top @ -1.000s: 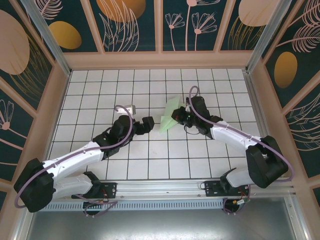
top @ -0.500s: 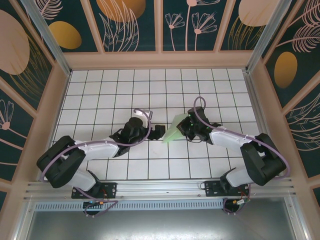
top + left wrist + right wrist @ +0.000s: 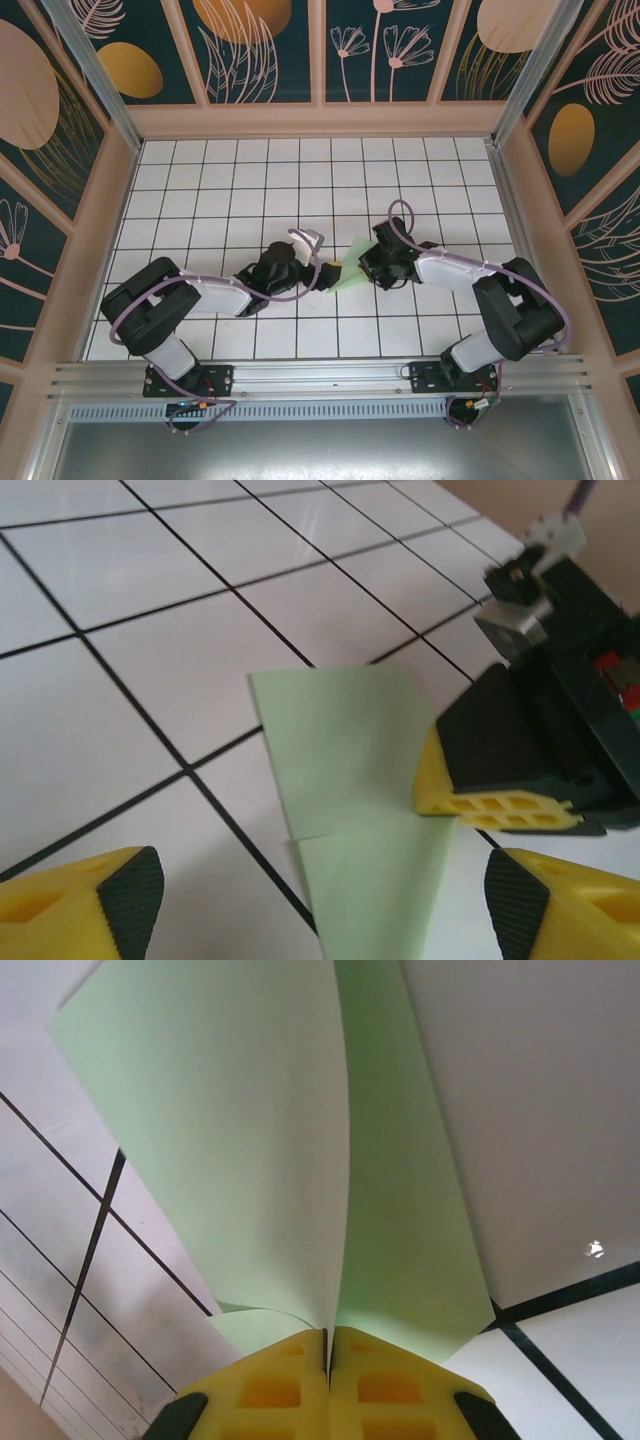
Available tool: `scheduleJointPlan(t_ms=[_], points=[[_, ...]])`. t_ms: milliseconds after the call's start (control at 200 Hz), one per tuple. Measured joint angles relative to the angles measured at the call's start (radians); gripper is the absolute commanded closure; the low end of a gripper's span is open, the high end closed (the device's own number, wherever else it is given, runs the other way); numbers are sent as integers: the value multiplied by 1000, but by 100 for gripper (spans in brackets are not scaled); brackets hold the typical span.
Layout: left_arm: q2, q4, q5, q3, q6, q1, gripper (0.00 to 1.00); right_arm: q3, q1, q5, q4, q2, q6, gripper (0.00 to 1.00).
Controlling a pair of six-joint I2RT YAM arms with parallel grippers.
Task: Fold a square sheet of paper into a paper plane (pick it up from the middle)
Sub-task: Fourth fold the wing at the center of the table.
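**Left gripper (image 3: 326,276) wide beside the paper sheet (image 3: 352,268); right gripper (image 3: 372,264) clamped on it**

In the top view the left arm lies low across the white-tiled worktop (image 3: 200,180), and its gripper ends just left of the pale green sheet. The left wrist view shows its jaws apart: one yellow fingertip (image 3: 85,905) sits at the lower left and the other at the lower right. The narrow end of the sheet (image 3: 340,760) runs down between them, touching neither. The sheet is folded, with a crease line across it, and it sits near the middle of the worktop between the two grippers. To its right, the right gripper (image 3: 495,805) has its jaws together on the sheet's edge. In the right wrist view the yellow pads (image 3: 290,1385) meet with the paper (image 3: 250,1140) pinched between them, and two green layers fan out from the pinch.
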Motion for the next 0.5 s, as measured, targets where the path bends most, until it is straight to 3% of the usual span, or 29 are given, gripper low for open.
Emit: scheduleJointPlan(t_ms=[500], points=[[162, -25, 81, 81, 150, -60, 37, 41, 0, -10, -56, 3, 3, 100]])
